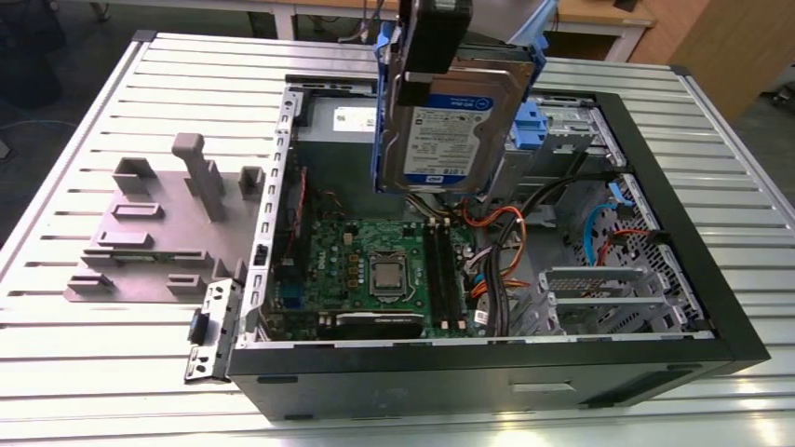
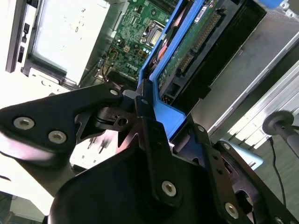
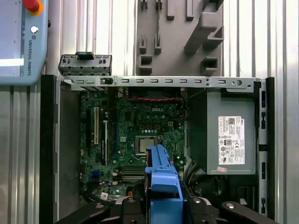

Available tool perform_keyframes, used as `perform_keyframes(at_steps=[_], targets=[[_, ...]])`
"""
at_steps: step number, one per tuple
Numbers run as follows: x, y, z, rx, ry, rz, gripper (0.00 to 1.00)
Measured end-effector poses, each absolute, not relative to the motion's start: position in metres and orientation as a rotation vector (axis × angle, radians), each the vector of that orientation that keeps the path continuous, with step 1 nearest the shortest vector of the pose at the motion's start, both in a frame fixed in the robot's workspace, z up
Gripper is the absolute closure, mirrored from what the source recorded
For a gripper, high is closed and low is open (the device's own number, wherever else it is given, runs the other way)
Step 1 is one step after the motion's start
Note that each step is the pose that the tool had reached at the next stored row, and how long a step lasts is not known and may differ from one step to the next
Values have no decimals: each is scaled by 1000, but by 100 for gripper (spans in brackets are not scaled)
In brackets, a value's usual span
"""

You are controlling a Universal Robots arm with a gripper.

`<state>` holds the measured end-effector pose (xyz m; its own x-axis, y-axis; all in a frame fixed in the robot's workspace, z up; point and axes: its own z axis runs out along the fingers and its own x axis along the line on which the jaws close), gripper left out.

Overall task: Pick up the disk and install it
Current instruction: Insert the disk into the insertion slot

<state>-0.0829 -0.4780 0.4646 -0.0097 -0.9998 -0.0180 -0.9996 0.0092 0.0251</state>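
Note:
The disk (image 1: 445, 121), silver with a white-and-blue label and a blue carrier rail, hangs upright above the open computer case (image 1: 695, 242), over its far middle part. My gripper (image 1: 434, 58) is partly open on the disk's top edge from above. In the second wrist view a black finger (image 2: 148, 122) presses against the blue rail (image 2: 161, 109), with the disk's green circuit-board side (image 2: 196, 35) beyond it. The first wrist view looks straight down past the blue rail (image 3: 163, 179) onto the motherboard (image 3: 135, 135).
The case lies on a slatted metal table (image 1: 100, 354). Inside are the grey power-supply box (image 3: 231, 140), orange and black cables (image 1: 497, 233) and a metal drive cage (image 1: 597, 298). A grey slotted stand (image 1: 162, 223) sits on the exterior view's left. A pendant (image 3: 21, 42) lies beside the case.

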Motion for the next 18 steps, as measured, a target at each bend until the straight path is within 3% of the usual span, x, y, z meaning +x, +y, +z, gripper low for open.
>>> perform_keyframes(at_steps=[18], targets=[[-61,-479,465,2206,-2227,-46,64]])
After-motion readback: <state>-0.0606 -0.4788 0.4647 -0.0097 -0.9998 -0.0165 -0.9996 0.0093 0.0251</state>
